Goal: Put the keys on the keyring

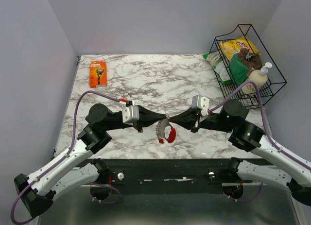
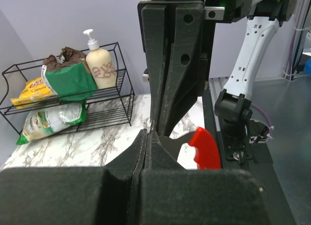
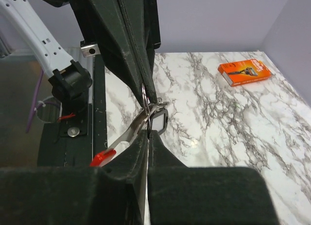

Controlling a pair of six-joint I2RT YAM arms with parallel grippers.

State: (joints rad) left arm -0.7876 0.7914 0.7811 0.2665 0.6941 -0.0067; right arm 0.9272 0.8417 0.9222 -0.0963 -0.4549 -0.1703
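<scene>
My two grippers meet tip to tip above the marble table [image 1: 146, 84]. The left gripper [image 1: 159, 119] [image 2: 149, 132] is shut, and so is the right gripper [image 1: 170, 120] [image 3: 148, 132]. The keys [image 1: 164, 130] hang between and below the tips, held off the table. A thin silvery wire loop [image 3: 144, 101] runs from the left tips down into the right jaws. A silver blade [image 3: 127, 133] slants down to the red tag [image 3: 103, 157] [image 2: 204, 147]. The keyring [image 3: 159, 120], a small black oblong loop, hangs right beside both tips; which gripper holds it is unclear.
An orange razor box [image 1: 97, 73] lies at the back left of the table. A black wire rack [image 1: 252, 64] at the back right holds snack bags and a pump bottle [image 1: 256, 79]. The table's front edge [image 1: 165, 159] is nearer my base than the hanging keys.
</scene>
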